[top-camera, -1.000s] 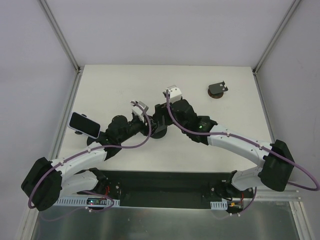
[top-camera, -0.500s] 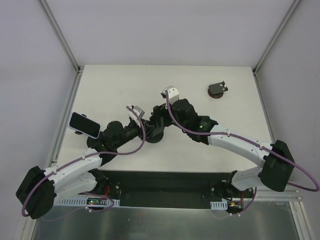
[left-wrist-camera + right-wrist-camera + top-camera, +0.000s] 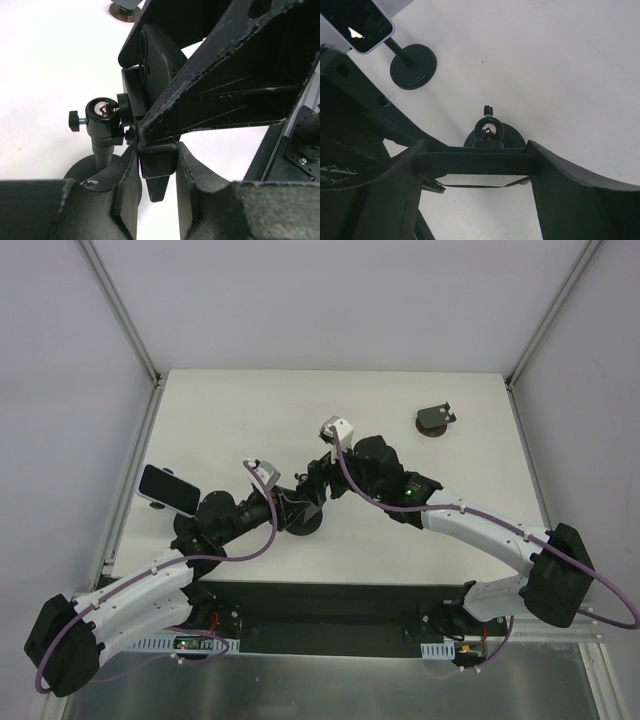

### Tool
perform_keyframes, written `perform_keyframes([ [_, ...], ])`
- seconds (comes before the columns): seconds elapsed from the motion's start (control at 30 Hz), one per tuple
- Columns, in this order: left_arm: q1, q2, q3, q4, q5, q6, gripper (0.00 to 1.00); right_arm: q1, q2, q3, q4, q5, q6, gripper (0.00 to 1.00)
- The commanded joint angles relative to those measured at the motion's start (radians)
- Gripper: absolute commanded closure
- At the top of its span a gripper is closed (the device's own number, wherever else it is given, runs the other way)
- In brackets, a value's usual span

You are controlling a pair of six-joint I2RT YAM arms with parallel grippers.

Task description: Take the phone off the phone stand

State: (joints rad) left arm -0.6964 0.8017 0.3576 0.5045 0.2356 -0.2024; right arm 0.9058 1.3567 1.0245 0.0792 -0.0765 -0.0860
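Far left, the phone (image 3: 168, 490) sits on its phone stand (image 3: 413, 65) at the surface's (image 3: 400, 530) edge, untouched. The left gripper (image 3: 155, 160) has just snapped closed and drawn back a little, now pinching a black piece (image 3: 150, 172) beside the middle stand's (image 3: 102, 112) ball joint, so that's no lift of the phone yet. Cradle or something else? Too dark to tell. The right gripper (image 3: 477, 160) hasn't budged: jaws wide, a black bar (image 3: 477, 163) spanning them, grip unclear.

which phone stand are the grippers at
The middle stand, with the black round base; the left-edge stand carries the phone, the far-right one stands alone.
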Motion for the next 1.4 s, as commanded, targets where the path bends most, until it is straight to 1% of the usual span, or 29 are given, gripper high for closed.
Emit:
perform_keyframes([
  [0.0, 0.066, -0.048, -0.034, -0.011, 0.059, -0.055, 1.00, -0.073, -0.084, -0.007, 0.007, -0.069, -0.190, 0.99],
  [0.03, 0.081, -0.055, -0.039, -0.001, 0.071, -0.064, 1.00, -0.074, -0.084, -0.009, 0.005, -0.084, -0.195, 0.99],
  [0.07, 0.096, -0.058, -0.048, 0.006, 0.112, -0.087, 1.00, -0.076, -0.085, -0.010, 0.005, -0.116, -0.205, 0.99],
  [0.1, 0.135, -0.061, -0.052, 0.014, 0.132, -0.101, 1.00, -0.079, -0.085, -0.012, 0.004, -0.137, -0.207, 0.99],
  [0.2, 0.191, -0.064, -0.063, 0.035, 0.201, -0.141, 1.00, -0.094, -0.088, -0.017, 0.004, -0.210, -0.218, 0.99],
  [0.33, 0.202, -0.065, -0.060, 0.039, 0.234, -0.150, 1.00, -0.104, -0.087, -0.014, -0.013, -0.267, -0.238, 0.99],
  [0.5, 0.204, -0.050, -0.046, 0.045, 0.286, -0.169, 1.00, -0.108, -0.071, -0.007, -0.027, -0.261, -0.225, 0.99],
  [0.6, 0.202, -0.048, -0.046, 0.043, 0.291, -0.175, 1.00, -0.107, -0.079, -0.020, 0.004, -0.230, -0.170, 0.99],
  [0.63, 0.202, -0.048, -0.046, 0.043, 0.286, -0.177, 1.00, -0.107, -0.083, -0.024, 0.026, -0.215, -0.129, 0.99],
  [0.73, 0.193, -0.052, -0.049, 0.040, 0.260, -0.180, 1.00, -0.084, -0.099, -0.029, 0.056, -0.187, -0.086, 0.58],
  [0.77, 0.190, -0.052, -0.046, 0.039, 0.249, -0.178, 1.00, -0.073, -0.108, -0.029, 0.060, -0.149, -0.068, 0.35],
  [0.83, 0.175, -0.050, -0.042, 0.032, 0.228, -0.172, 1.00, -0.038, -0.114, -0.027, 0.067, -0.102, -0.057, 0.17],
  [0.87, 0.169, -0.047, -0.036, 0.031, 0.222, -0.169, 1.00, -0.027, -0.116, -0.024, 0.068, -0.085, -0.044, 0.04],
  [0.9, 0.158, -0.045, -0.034, 0.029, 0.215, -0.166, 1.00, -0.009, -0.117, -0.023, 0.070, -0.071, -0.032, 0.00],
  [0.93, 0.153, -0.041, -0.031, 0.029, 0.209, -0.164, 1.00, -0.001, -0.116, -0.021, 0.080, -0.042, -0.020, 0.03],
  [1.1, 0.132, -0.033, -0.020, 0.028, 0.180, -0.161, 1.00, 0.042, -0.085, -0.018, 0.106, 0.066, 0.064, 0.04],
  [1.23, 0.115, -0.032, -0.014, 0.028, 0.168, -0.161, 1.00, 0.064, -0.033, -0.010, 0.122, 0.161, 0.083, 0.04],
  [1.37, 0.103, -0.030, -0.014, 0.026, 0.156, -0.161, 1.00, 0.073, 0.002, 0.003, 0.145, 0.158, 0.115, 0.04],
])
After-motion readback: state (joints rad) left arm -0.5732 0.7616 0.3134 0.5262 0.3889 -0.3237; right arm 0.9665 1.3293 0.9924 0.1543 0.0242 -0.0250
